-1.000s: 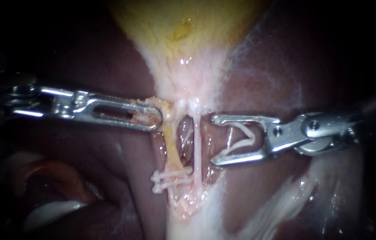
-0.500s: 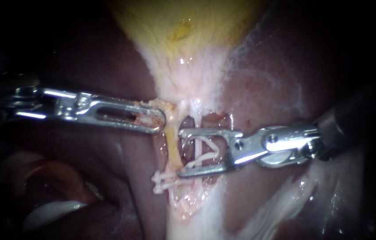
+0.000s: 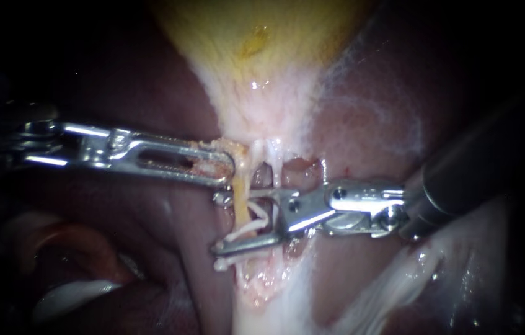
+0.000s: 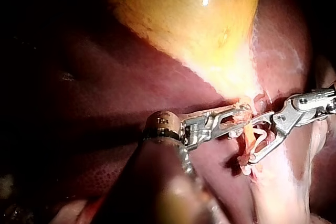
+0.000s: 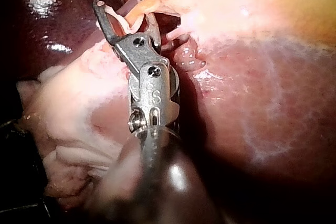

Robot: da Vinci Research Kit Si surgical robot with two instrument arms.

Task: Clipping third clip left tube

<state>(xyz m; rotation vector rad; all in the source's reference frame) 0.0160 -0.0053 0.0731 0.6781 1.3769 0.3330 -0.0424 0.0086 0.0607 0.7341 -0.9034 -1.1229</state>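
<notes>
Leftward since a second ago, right instrument [image 3: 220, 223] straddles the left tube [image 3: 242, 192] at frame centre, wide jaws gripping a clip [image 3: 253, 223]; left instrument [image 3: 224, 166] lies level, clamping tissue [image 3: 228, 149] above. Left wrist view shows more of the gallbladder [image 4: 194, 19]

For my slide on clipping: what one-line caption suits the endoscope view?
Right instrument holds a clip astride the left tube; left instrument grips tissue above.
</notes>
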